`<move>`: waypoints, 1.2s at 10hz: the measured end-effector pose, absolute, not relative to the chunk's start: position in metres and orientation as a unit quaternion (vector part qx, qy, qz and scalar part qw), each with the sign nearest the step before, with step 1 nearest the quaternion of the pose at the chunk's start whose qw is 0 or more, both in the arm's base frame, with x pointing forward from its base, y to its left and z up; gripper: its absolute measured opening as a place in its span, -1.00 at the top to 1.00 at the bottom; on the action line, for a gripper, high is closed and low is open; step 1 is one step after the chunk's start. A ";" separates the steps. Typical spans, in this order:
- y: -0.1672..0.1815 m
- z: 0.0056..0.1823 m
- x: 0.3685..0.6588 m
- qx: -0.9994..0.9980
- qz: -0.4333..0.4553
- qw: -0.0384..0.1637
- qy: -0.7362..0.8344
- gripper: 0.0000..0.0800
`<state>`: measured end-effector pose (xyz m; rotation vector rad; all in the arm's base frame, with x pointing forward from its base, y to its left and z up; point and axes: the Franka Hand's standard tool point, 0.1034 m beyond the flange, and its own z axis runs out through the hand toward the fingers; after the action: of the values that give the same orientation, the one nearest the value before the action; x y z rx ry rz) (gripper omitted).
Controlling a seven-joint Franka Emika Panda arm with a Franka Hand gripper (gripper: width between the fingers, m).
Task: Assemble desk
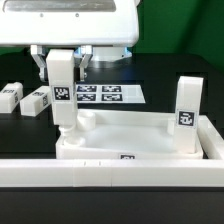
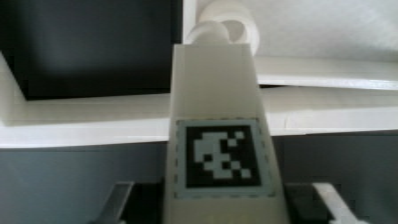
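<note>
Exterior view: other leg (image 1: 187, 103) upright on panel (image 1: 132, 132) | wrist view: tool (image 2: 221, 204) clamps held leg (image 2: 215, 95)

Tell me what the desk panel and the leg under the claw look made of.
The desk panel: probably hard plastic, matte white, judging by its smooth moulded rim. The leg: seemingly the same white plastic, flat faces; its tag looks printed, paper or sticker unclear.
</note>
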<state>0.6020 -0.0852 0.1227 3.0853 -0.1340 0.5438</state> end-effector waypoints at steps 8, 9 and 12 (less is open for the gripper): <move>-0.090 0.115 0.600 0.984 0.171 0.006 -0.041 0.27; -0.088 0.115 0.601 0.984 0.171 0.005 -0.042 0.27; -0.079 0.115 0.608 0.984 0.174 0.004 -0.038 0.27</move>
<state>0.6082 -0.0793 0.1153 3.0846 -0.1183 0.5441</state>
